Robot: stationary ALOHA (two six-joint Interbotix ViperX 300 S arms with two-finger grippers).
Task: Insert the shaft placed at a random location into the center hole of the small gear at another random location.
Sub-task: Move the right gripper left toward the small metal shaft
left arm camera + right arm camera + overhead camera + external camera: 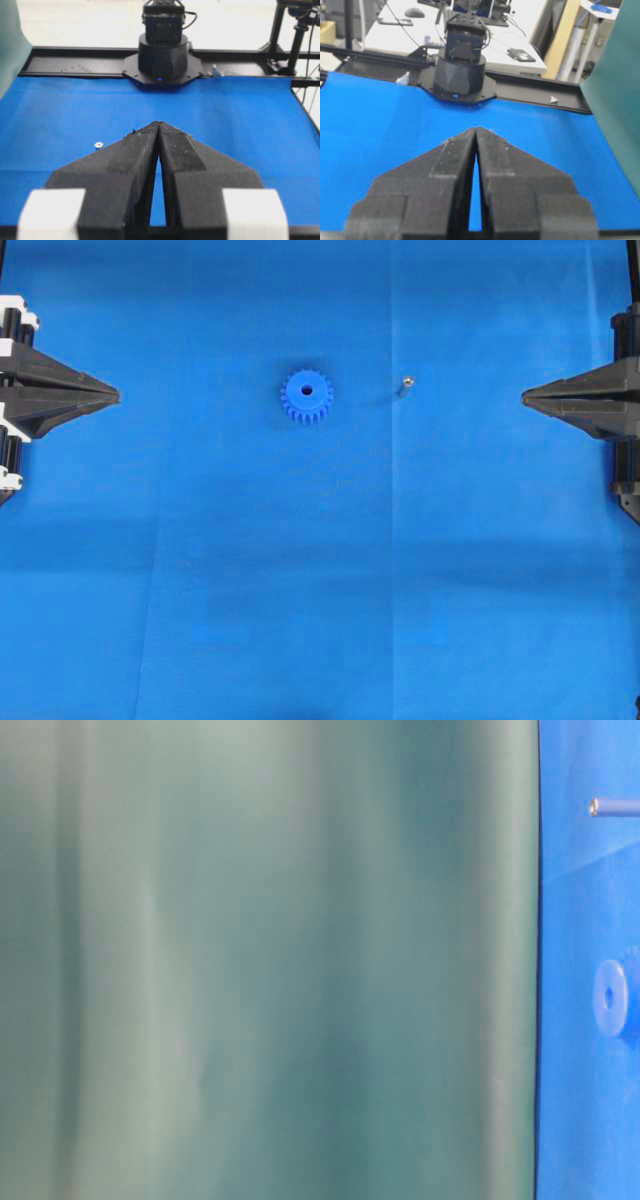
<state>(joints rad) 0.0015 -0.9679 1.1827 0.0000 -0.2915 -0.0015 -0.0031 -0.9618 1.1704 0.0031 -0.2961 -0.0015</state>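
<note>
A green curtain (270,960) blocks most of the table-level view. On the blue cloth (320,590), the small gear (307,397) lies between the two arms, the shaft (405,385) beside it. The left gripper (117,396) and right gripper (524,396) rest closed, empty, at opposite edges.

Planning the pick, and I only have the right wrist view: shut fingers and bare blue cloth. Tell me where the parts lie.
Observer: In the overhead view, the small gear lies flat near the middle of the blue cloth, between the two arms.
Operator: Now give me the shaft.
Observer: The shaft sits apart from the gear, on the side toward the right gripper, and touches neither.
Operator: Report the hole.
Observer: The center hole faces up and has nothing in it.
</note>
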